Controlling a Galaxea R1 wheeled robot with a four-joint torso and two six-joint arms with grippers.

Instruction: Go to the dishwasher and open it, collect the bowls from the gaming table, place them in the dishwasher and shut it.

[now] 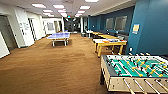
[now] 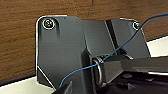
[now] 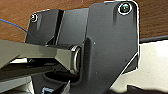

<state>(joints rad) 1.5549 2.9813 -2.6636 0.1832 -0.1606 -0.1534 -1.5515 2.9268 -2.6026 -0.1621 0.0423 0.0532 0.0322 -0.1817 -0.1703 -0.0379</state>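
The gaming table (image 1: 110, 42), with a white top, yellow edge and legs, stands ahead on the right against the blue wall. Colourful things lie on it, and the bowls are too small to tell among them. The dishwasher is out of view. In both wrist views the robot's dark plate and jointed bar hang over brown carpet (image 2: 20, 37), with a thin blue cable (image 2: 82, 68) crossing the left wrist view.
A table-football table (image 1: 136, 72) with a green field stands close at the front right. A blue ping-pong table (image 1: 59, 36) sits mid-hall on the left. More yellow tables (image 1: 102, 35) line the blue wall (image 1: 150, 30). Brown carpet (image 1: 50, 65) stretches ahead.
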